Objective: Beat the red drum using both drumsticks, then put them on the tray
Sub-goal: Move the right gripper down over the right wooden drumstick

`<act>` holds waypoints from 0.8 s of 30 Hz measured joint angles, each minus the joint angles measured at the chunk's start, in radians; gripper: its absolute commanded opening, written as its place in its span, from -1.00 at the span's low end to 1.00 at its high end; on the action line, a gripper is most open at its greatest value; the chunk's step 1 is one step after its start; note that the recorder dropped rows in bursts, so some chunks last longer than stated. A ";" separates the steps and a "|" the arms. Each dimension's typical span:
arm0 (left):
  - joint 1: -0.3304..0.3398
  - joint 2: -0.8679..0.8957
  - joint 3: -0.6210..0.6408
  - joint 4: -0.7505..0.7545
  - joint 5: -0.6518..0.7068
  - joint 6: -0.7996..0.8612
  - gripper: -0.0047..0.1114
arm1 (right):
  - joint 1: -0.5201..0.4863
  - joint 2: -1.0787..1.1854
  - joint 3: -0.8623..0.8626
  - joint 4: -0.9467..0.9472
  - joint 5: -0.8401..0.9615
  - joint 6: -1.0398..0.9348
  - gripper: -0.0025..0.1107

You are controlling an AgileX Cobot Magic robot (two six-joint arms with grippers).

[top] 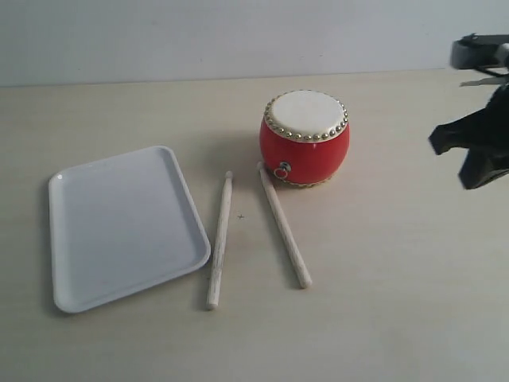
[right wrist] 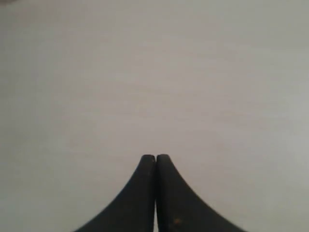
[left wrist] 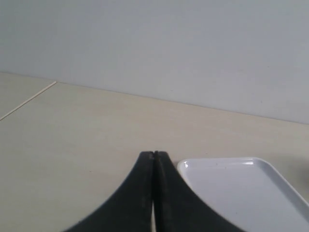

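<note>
The red drum point(top: 305, 138) with its cream skin stands upright at the middle back of the table. Two pale drumsticks lie in front of it: the left drumstick point(top: 219, 239) runs beside the tray's right edge, and the right drumstick point(top: 283, 224) has its far end touching the drum's base. The white tray point(top: 119, 225) lies flat at the left, and one corner of the tray point(left wrist: 236, 188) shows in the left wrist view. My left gripper point(left wrist: 154, 155) is shut and holds nothing; it does not appear in the exterior view. My right gripper point(right wrist: 155, 158) is shut and holds nothing, over bare table.
The right arm point(top: 481, 143) hangs dark at the right edge of the exterior view, well apart from the drum. A pale wall point(top: 238, 32) closes the back of the table. Bare tabletop point(top: 398, 302) spreads in front and to the right of the drumsticks.
</note>
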State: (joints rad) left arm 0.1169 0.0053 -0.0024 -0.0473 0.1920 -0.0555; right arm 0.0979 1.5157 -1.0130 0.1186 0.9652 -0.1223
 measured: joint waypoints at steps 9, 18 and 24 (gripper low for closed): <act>0.000 0.000 0.000 0.000 0.000 0.000 -0.92 | 0.323 0.017 0.000 0.041 -0.099 0.033 -0.96; 0.000 0.000 0.000 0.002 0.000 0.003 -0.92 | 0.337 0.094 0.000 0.142 -0.121 0.015 -0.48; 0.000 0.000 0.000 0.002 0.000 0.010 -0.92 | 0.417 0.132 0.000 0.169 -0.123 0.017 -0.46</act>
State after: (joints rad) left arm 0.1169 0.0053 -0.0024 -0.0448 0.1920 -0.0457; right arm 0.5147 1.6482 -1.0130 0.2881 0.8423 -0.1050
